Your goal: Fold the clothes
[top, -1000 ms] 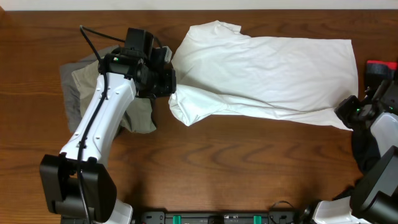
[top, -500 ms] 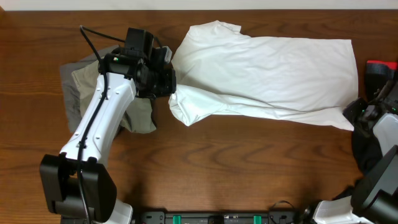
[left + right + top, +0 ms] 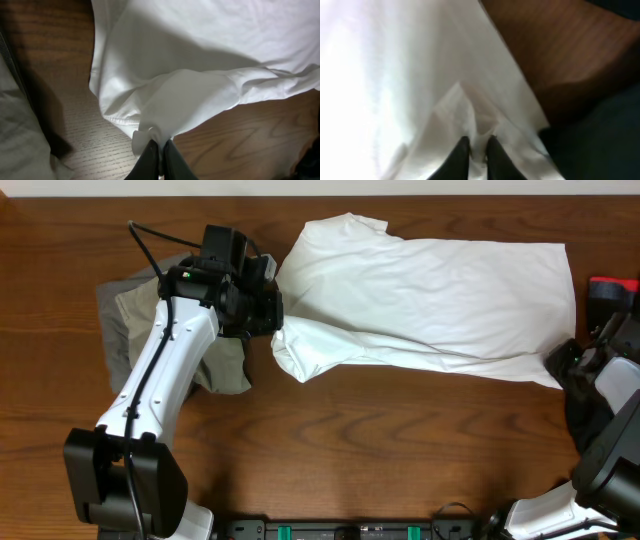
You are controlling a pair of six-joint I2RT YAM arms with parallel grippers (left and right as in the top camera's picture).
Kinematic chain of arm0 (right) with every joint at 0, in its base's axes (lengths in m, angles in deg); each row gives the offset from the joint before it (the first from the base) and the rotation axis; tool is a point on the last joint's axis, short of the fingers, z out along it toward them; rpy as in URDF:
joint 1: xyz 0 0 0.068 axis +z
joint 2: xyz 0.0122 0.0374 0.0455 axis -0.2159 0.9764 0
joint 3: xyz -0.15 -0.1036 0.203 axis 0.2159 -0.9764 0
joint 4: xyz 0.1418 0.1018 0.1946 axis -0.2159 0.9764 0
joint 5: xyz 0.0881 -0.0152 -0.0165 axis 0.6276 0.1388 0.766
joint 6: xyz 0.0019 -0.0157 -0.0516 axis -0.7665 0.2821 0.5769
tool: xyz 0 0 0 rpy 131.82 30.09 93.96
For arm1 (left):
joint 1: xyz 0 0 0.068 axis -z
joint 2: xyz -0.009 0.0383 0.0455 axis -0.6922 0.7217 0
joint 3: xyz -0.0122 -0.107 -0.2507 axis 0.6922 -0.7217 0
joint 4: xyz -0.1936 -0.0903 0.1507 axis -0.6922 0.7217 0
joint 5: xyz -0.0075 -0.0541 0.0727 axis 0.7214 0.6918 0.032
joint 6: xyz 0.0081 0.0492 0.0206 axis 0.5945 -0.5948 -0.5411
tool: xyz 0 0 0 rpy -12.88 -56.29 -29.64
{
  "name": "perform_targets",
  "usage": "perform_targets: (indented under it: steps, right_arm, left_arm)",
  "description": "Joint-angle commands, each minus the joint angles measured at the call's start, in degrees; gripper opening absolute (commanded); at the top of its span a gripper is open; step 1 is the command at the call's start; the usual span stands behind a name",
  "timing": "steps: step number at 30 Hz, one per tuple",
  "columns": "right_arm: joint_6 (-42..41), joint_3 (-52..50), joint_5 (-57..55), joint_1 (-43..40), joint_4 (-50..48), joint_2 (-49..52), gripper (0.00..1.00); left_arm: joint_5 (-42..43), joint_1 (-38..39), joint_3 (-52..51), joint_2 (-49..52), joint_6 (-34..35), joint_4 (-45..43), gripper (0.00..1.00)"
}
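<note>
The white T-shirt (image 3: pixel 430 300) lies spread across the far right half of the table (image 3: pixel 380 450), one long edge turned over on itself along the near side, so the cloth there lies double. The left hand (image 3: pixel 161 147) is closed to a thin pinch on the bunched end of that turned edge at the shirt's left — a small knot of fabric pokes out just above its fingertips. The right hand (image 3: pixel 479 145) is at the opposite, near-right corner, its fingers drawn narrow with a peak of white cloth between them; it looks like a grip on the hem corner, though how much cloth is caught I cannot tell.

To the left, under the left arm, sit the khaki shorts (image 3: pixel 135 315) on a grey piece (image 3: pixel 108 305), touching neither the shirt nor each other's folding yet. A dark garment (image 3: pixel 600 135) lies just beside the right corner.

The shirt is light, limp and thin — it will sag between the two hands, drag on the wood and wrinkle rather than hold a line. It is best held at corners and seams, where the stitching gives the fingers something thicker to bite, and both ends should lift together so the middle does not trail.
</note>
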Motion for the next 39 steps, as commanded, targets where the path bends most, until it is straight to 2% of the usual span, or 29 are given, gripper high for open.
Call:
perform_targets:
  steps: [1,2,13,19,23,29,39]
  right_arm:
    - [0.1,0.8,4.2,-1.2,-0.3,-1.0,0.04]
    - [0.1,0.8,4.6,-1.3,-0.3,-1.6,0.01]
    - [-0.4,0.8,6.6,-2.1,2.4,-13.8,0.01]
    - [-2.6,0.8,2.3,-2.3,8.0,-18.4,0.01]
    - [-3.0,0.8,1.3,-2.4,9.6,-19.8,0.01]
    - [-5.2,0.8,1.7,-2.4,9.1,-21.0,0.01]
    - [-7.9,0.8,3.5,-1.9,3.5,-16.9,0.01]
  left_arm:
    - [0.3,0.0,0.6,0.1,-0.1,0.1,0.06]
    - [0.3,0.0,0.6,0.1,-0.1,0.1,0.06]
    - [0.3,0.0,0.6,-0.2,-0.1,0.1,0.06]
    - [0.3,0.0,0.7,-1.9,-0.2,1.7,0.06]
    - [-0.6,0.0,0.7,-4.2,-0.4,3.4,0.06]
    - [-7.6,0.0,0.6,-6.1,-0.6,5.2,0.06]
    - [-8.2,0.0,0.6,-2.4,-2.4,-3.8,0.06]
